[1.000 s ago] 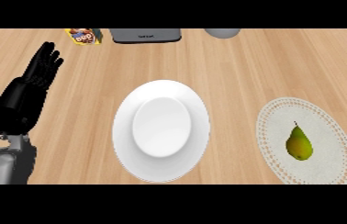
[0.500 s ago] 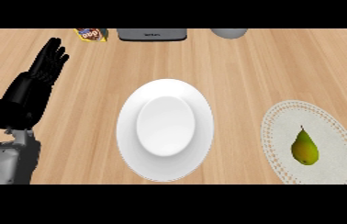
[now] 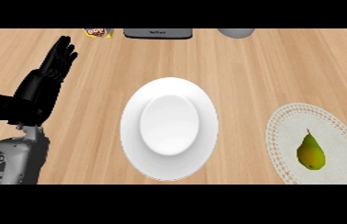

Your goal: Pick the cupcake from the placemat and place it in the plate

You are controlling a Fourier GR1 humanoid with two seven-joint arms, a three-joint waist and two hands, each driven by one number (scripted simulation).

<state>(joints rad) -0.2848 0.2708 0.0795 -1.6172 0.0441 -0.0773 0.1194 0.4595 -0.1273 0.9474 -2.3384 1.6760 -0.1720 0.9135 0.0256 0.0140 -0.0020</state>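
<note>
From my station I see only the left robot hand (image 3: 46, 83), resting at the left edge of the view with its fingers straight, pointing up and holding nothing; the right robot hand shows nowhere, so I can't speak for it. Moving outward, the white plate (image 3: 169, 128) sits mid-bench, bare, well apart from that hand. Further right, cut by the frame edge, lies the lacy placemat (image 3: 288, 126), and on it is a pear (image 3: 310, 151), not a cupcake (the task says cupcake, but this is what I see). I judge the pear light, stiff and smooth-skinned, a bit slippery and liable to roll, so I'd close round its broad lower belly, not the narrow neck or stem. Along the far edge are a dark box (image 3: 157, 33), a grey round thing (image 3: 236, 32) and a small packet (image 3: 97, 32). Against the earlier frames, everything has slid slightly rightward in view, with the left hand's pose unchanged.
</note>
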